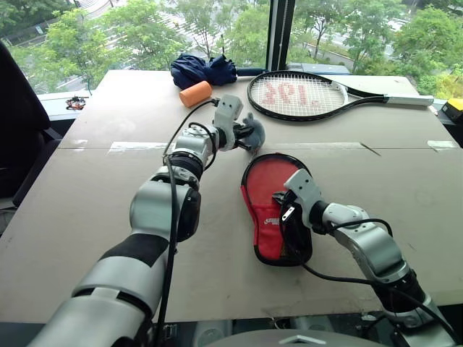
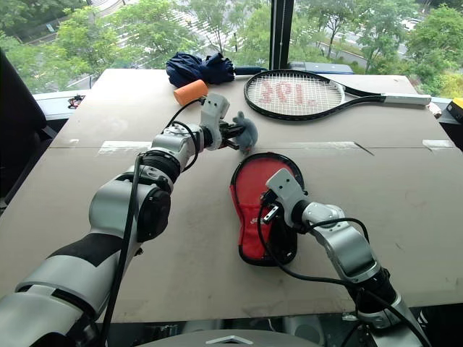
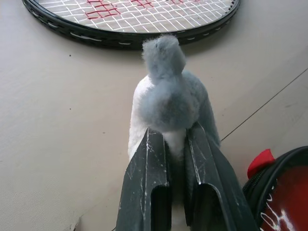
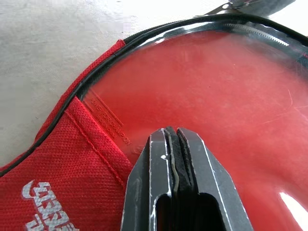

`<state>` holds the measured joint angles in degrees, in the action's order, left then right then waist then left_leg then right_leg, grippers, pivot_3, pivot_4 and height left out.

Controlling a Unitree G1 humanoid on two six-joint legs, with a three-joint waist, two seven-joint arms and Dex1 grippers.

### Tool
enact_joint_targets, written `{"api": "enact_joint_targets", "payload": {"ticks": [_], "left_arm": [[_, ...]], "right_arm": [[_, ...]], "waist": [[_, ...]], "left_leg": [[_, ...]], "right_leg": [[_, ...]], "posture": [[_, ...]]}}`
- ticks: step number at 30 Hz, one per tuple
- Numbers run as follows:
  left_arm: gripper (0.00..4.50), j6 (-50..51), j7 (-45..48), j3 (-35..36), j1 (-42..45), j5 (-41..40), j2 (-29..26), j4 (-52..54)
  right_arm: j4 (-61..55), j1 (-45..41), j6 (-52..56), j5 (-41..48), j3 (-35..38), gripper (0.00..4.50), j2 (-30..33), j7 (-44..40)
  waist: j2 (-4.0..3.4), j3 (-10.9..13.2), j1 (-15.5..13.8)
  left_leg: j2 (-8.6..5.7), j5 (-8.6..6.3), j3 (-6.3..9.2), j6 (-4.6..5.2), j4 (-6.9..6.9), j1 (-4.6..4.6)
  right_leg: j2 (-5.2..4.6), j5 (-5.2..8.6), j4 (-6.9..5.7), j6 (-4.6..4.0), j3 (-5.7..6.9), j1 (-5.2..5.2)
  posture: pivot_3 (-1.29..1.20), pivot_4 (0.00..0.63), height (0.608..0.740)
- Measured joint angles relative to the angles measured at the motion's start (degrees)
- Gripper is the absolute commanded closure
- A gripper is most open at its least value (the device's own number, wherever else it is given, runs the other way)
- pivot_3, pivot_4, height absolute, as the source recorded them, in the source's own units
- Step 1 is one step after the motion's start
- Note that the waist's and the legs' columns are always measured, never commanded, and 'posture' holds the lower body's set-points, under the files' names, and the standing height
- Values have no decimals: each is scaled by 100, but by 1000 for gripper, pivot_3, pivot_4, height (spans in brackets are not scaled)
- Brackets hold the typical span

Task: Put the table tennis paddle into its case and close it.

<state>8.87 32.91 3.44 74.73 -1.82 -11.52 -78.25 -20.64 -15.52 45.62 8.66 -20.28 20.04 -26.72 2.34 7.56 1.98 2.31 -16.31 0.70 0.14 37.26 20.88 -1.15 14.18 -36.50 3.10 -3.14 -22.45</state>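
Slippage is the main risk in the left eye view: the left gripper (image 1: pixel 249 137) has its fingers nearly closed on the fuzzy ball charm (image 1: pixel 255 132), lifted above the table (image 1: pixel 87 210) just beyond the case (image 1: pixel 269 210), and soft fluff could pull free if the zip drags. The right gripper (image 1: pixel 286 211), fingers fully together and holding nothing, presses on the case — if it lifts, the case may slide with the pull.

From the right eye view, the tennis racket (image 2: pixel 300 94), orange roll (image 2: pixel 191 92) and dark blue bundle (image 2: pixel 199 69) lie farther back, well apart from the case; bare tabletop surrounds it on the near and outer sides.

Through the left wrist view, the charm sits pinched between the fingers (image 3: pixel 147 183), the racket rim close ahead — an overshoot could knock it.

Under the right wrist view's clear window (image 4: pixel 202 86) the table tennis paddle (image 4: pixel 231 110) shows red, already inside.
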Motion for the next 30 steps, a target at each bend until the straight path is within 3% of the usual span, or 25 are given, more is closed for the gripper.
{"api": "enact_joint_targets", "payload": {"ticks": [7, 13, 17, 22, 25, 28, 30], "left_arm": [[4463, -338, -752, -60, 284, 422, 681, -65], [4463, -843, -1314, -62, 432, 621, 1597, -124], [4463, -1082, -972, 74, 497, 581, 2102, -126], [4463, -1087, -379, 101, 496, 536, 2104, -126], [3560, -1083, -474, 100, 496, 570, 2039, -126], [2009, -1083, -649, 140, 498, 553, 1925, -118], [1383, -1087, -681, 296, 506, 452, 1892, -116]], "right_arm": [[-27, 18, 0, -79, -7, 4500, -15, -17], [-33, 36, -1, -118, -14, 4500, -91, -20], [-36, 53, 1, -146, -29, 4500, -198, -20], [-61, 88, 1, -162, -33, 4500, -217, -19], [-60, 96, 1, -166, -33, 4500, -229, -19], [-53, 100, 1, -167, -33, 4500, -252, -20], [-48, 99, 0, -166, -34, 4500, -263, -20]], "waist": [[0, 0, -7], [-6, 3, -3], [-11, 4, -6], [-17, 4, 4], [-17, 4, 4], [-19, 3, 16], [-19, 3, 23]], "left_leg": [[-1, 0, 1, 0, -2, 3], [-1, 0, 1, 0, -5, 2], [-3, 0, 1, 0, -5, 4], [-5, 0, 4, 0, -5, 3], [-4, 0, 4, 0, -6, 3], [-4, 0, 5, 0, -7, 2], [-4, 0, 6, 0, -8, 1]], "right_leg": [[0, 0, 5, 0, 2, 0], [2, 0, 7, 1, 1, 0], [2, 1, 11, 1, -1, 0], [4, 1, 13, 2, -2, 0], [4, 1, 14, 2, -3, 0], [4, 1, 14, 3, -3, 0], [4, 1, 14, 3, -3, 0]], "posture": [[0, 150, 740], [0, 150, 740], [0, 150, 740], [0, 150, 740], [0, 150, 740], [0, 150, 740], [0, 150, 740]]}}
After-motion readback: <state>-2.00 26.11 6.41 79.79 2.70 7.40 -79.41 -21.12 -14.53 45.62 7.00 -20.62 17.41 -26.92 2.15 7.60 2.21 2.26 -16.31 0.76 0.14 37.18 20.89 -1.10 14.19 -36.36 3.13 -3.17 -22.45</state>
